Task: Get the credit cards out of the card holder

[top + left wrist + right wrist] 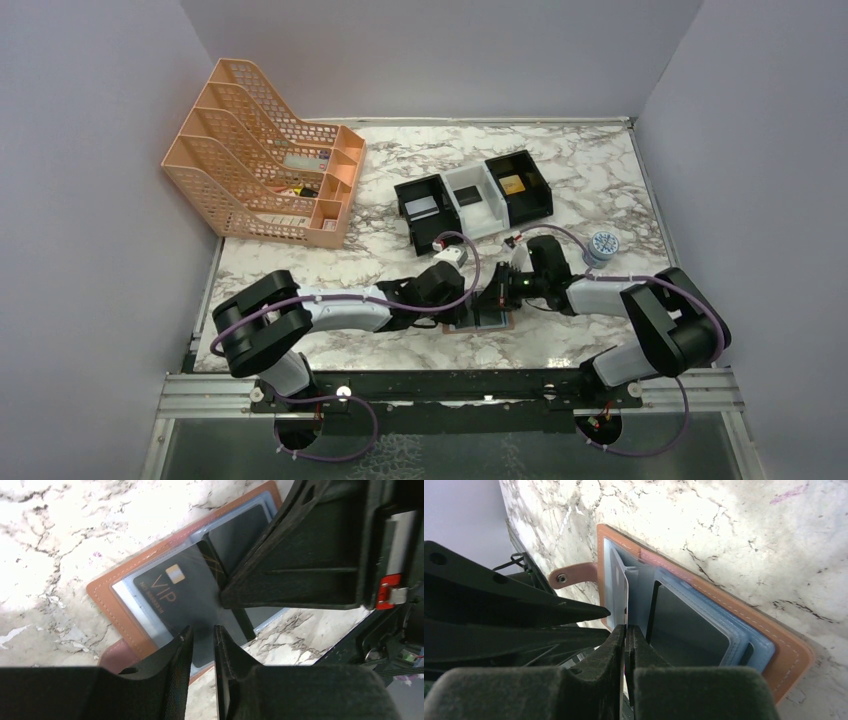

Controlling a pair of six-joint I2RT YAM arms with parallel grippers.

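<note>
The tan-brown card holder (490, 323) lies spread open near the table's front edge, its blue-grey pockets facing up. A dark grey credit card (170, 597) marked VIP sits in a clear pocket of the card holder (107, 600). My left gripper (202, 630) hovers over that card's near edge, jaws a narrow gap apart with nothing between them. My right gripper (625, 629) is shut on a thin pocket leaf (620, 590), holding it upright from the card holder (784, 650). Another dark card (689, 625) rests in the pocket beside it. In the top view both grippers (470, 300) (497, 297) meet over the wallet.
A row of black and white box trays (472, 200) stands behind, with a gold card (512, 184) and a grey one (421, 208) inside. An orange mesh file rack (265, 165) fills the back left. A small round tin (601, 245) sits at the right.
</note>
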